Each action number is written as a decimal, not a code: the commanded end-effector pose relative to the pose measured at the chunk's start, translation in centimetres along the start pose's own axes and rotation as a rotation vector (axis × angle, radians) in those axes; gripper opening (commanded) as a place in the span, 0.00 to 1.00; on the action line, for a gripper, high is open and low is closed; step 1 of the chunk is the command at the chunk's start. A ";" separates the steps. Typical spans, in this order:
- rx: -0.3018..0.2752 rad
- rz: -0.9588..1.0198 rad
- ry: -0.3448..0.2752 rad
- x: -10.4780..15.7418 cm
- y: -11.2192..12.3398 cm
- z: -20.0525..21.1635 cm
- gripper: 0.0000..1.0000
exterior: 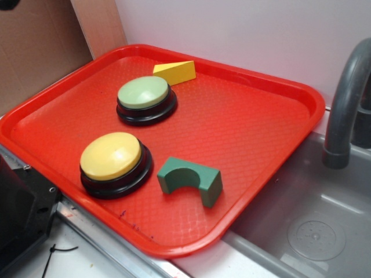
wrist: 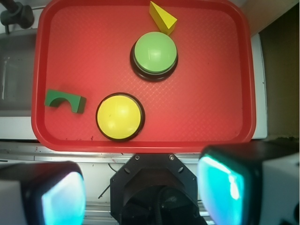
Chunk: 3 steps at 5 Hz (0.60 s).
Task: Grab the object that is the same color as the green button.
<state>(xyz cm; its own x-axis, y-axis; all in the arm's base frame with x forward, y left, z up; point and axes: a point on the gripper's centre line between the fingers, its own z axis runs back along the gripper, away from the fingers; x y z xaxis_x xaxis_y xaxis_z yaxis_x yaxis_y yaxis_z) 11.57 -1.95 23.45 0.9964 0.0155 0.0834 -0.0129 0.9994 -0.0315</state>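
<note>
The claw (wrist: 140, 197), spread wide and empty above the red plastic tray's (wrist: 211, 126) near edge, has the small dark green arch block (wrist: 65, 101) ahead to its left, long axis crosswise.

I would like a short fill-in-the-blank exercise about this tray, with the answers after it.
1. All four things lie on a ___ tray.
2. The wedge is coloured ___.
3. The arch block lies nearest the ___ button.
4. The hand holds ___.

Answers: red; yellow; yellow; nothing
</note>
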 end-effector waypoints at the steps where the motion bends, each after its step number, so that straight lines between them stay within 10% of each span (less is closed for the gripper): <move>1: 0.000 0.000 0.000 0.0 0.0 0.0 1.00; 3: 0.004 -0.409 -0.068 2.3 -2.7 -1.4 1.00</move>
<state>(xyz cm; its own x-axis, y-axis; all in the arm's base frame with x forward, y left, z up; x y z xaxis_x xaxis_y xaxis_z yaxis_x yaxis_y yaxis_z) 13.90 -4.43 21.83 0.9134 -0.3835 0.1362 0.3839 0.9231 0.0250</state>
